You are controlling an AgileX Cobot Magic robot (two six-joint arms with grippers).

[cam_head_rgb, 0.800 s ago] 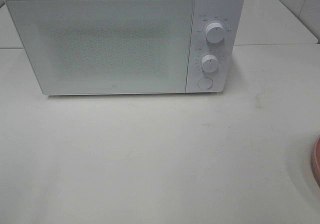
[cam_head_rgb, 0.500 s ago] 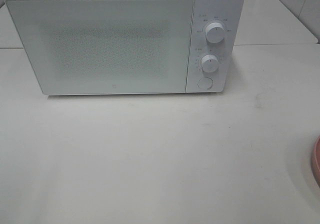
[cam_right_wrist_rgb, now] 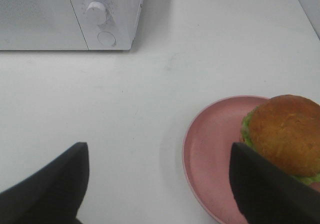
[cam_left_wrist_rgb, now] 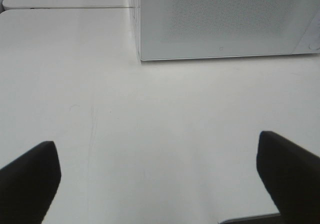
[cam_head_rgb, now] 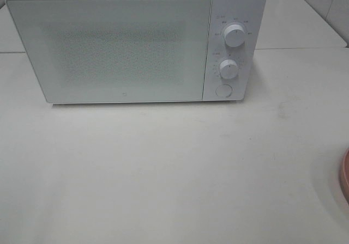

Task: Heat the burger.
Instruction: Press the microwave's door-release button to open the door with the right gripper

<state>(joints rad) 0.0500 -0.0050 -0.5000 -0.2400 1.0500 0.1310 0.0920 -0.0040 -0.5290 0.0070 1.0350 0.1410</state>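
The burger (cam_right_wrist_rgb: pixel 286 134), with a golden-brown bun and a green lettuce edge, sits on a pink plate (cam_right_wrist_rgb: pixel 210 154) in the right wrist view. My right gripper (cam_right_wrist_rgb: pixel 159 151) is open and holds nothing. One of its dark fingers (cam_right_wrist_rgb: pixel 267 191) overlaps the near rim of the plate beside the burger, and the other hangs over bare table. In the exterior high view only a sliver of the plate (cam_head_rgb: pixel 346 176) shows at the right edge, and the burger and both grippers are out of frame there. My left gripper (cam_left_wrist_rgb: pixel 156 146) is open over bare table in front of the microwave (cam_left_wrist_rgb: pixel 220 19).
The white microwave (cam_head_rgb: pixel 109 48) stands at the back of the white table (cam_head_rgb: pixel 163 168) with its door shut. Two knobs (cam_head_rgb: pixel 234 36) and a round button (cam_head_rgb: pixel 223 90) are on its right panel. A table seam runs behind it.
The sliver of pink plate at the right edge of the exterior high view has not visibly changed. Nothing has visibly moved.
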